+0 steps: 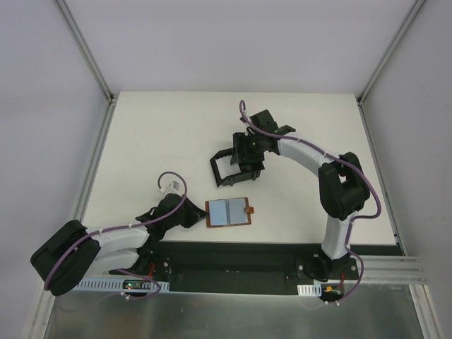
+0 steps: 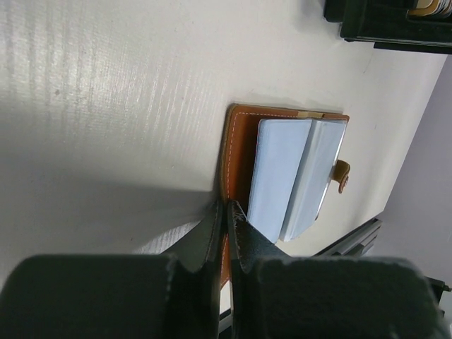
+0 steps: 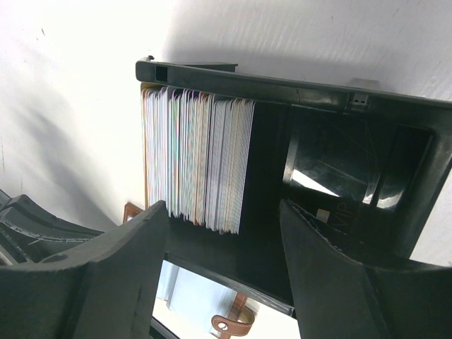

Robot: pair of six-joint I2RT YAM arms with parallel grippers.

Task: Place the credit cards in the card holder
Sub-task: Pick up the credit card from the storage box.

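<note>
A brown leather wallet [image 1: 244,210] lies open near the table's front, with two pale blue-grey plastic card sleeves in it side by side. My left gripper [image 1: 198,215] is shut on the wallet's left edge. In the left wrist view the fingers [image 2: 244,236] pinch the leather rim [image 2: 236,152] next to the sleeves [image 2: 279,173]. The black card holder [image 1: 215,168] stands mid-table. My right gripper [image 1: 245,150] hovers open and empty over it. In the right wrist view [image 3: 222,212] a stack of several upright cards [image 3: 198,159] fills the holder's left part [image 3: 282,88].
A dark card marked VIP [image 3: 339,212] lies in the holder's right part. The wallet's strap [image 3: 233,325] shows below the holder. White walls with metal rails [image 1: 90,176] enclose the table on three sides. The black base rail [image 1: 233,258] runs along the near edge.
</note>
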